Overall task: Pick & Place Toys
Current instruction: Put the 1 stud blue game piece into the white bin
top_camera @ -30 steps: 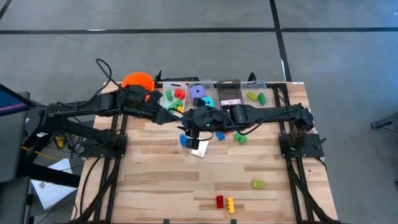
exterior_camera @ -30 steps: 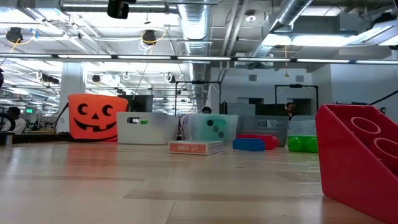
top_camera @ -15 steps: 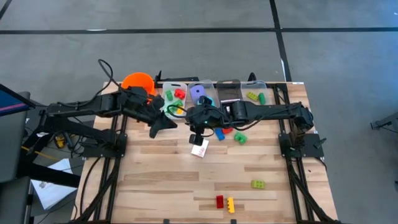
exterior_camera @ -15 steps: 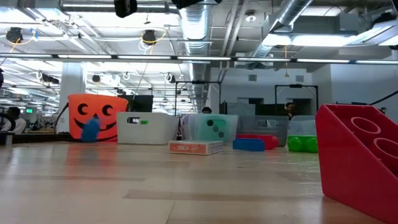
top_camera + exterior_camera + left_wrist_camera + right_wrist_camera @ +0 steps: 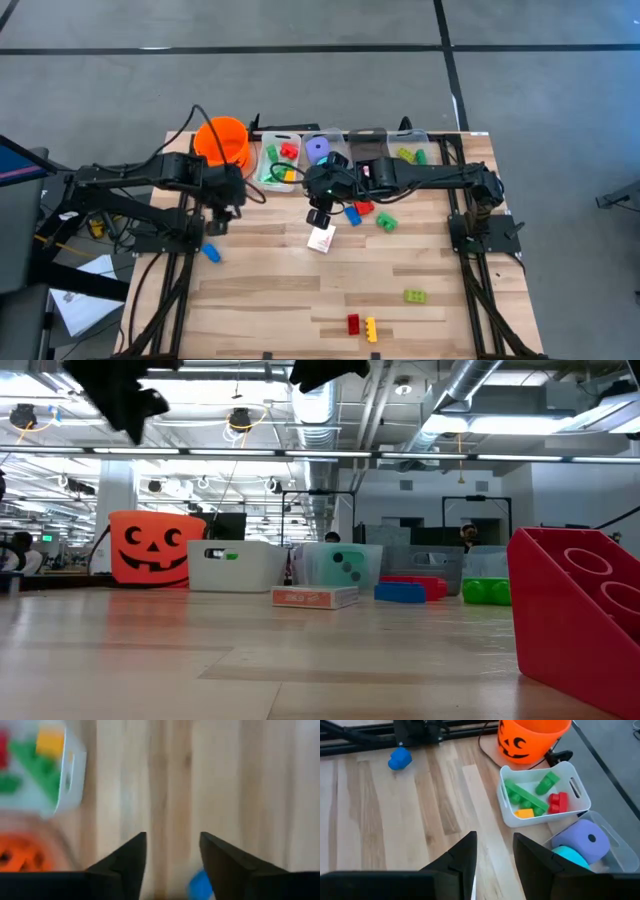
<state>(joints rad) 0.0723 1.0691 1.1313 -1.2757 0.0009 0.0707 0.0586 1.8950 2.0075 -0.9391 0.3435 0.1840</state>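
Beside orange bucket (image 5: 221, 140), clear bins (image 5: 279, 160), blue brick (image 5: 211, 253) apart

Orange bucket (image 5: 532, 737) w/ black pumpkin face, purple die (image 5: 581, 838) w/ dark dots, blue brick (image 5: 399, 759), light wood-grain surface (image 5: 380, 820), dark fingers (image 5: 462, 857).

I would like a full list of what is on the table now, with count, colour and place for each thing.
bucket: one, orange, far left corner
bins: four, clear, in a row along the far edge
binned bricks: several, green, red and yellow, in the bin next to the bucket
dice: two, purple and teal, second bin
loose bricks: seven; one blue by the left edge, blue, red and green mid-table, yellow-green, red and yellow near the front
card: one, red-and-white, mid-table
left gripper: open, above the blue brick
right gripper: open, above the card
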